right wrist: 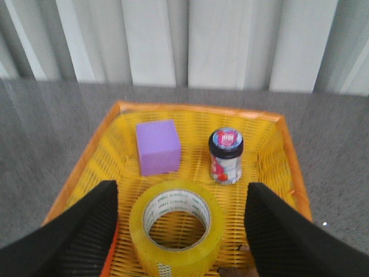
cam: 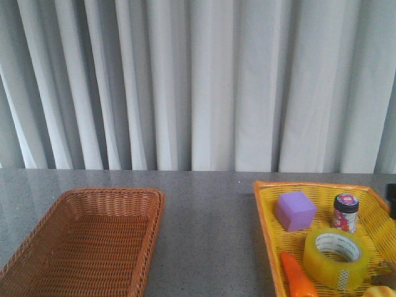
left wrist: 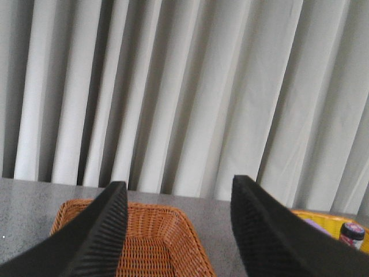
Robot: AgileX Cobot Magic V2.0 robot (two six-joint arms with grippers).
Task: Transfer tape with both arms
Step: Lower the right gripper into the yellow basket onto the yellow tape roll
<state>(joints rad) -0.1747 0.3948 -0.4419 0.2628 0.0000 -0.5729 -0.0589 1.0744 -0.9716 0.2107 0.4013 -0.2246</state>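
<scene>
While the tape [right wrist: 176, 228] is lying flat in the yellow basket [right wrist: 271, 173], core hole facing up and axis vertical, it is sitting near the purple cube [right wrist: 158, 146] and the small jar [right wrist: 225, 154]. The right gripper [right wrist: 180, 231] is held back from the roll, part open, holding nothing. The left gripper [left wrist: 179, 231] is part open and empty too. Probably light, stiff and slick; pinching across the wall through the core seems best.

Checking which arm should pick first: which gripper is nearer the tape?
Right. The right gripper is open, pointing toward the tape in the yellow basket; the left gripper is open short of the wicker basket, well away.
</scene>
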